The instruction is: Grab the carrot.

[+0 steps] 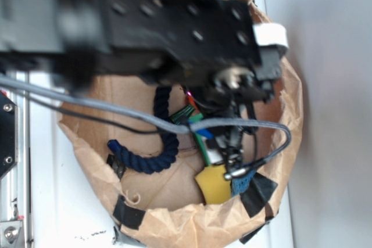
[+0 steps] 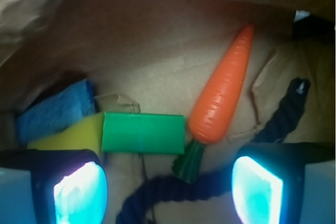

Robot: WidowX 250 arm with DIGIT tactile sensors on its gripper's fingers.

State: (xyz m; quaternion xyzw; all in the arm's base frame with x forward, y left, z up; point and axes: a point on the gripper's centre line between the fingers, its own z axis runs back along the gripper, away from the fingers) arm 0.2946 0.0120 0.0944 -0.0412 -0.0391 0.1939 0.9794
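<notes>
The carrot (image 2: 223,93) lies on brown paper in the wrist view, its orange tip pointing up and right and its dark green stub (image 2: 189,162) pointing down and left. My gripper (image 2: 168,190) is open. Its two glowing pads (image 2: 79,195) stand at the bottom corners, and the stub sits just ahead of the gap between them. Nothing is held. The carrot's orange body is farther ahead and right of centre. In the exterior view the black arm (image 1: 174,27) covers nearly all of the carrot.
A green rectangular block (image 2: 143,133) lies just left of the carrot's stub, with a yellow sponge (image 2: 68,136) with a blue side beyond it. A dark blue rope (image 2: 173,192) curls under the gripper. Everything sits inside a crumpled paper-bag bowl (image 1: 174,225) with raised walls.
</notes>
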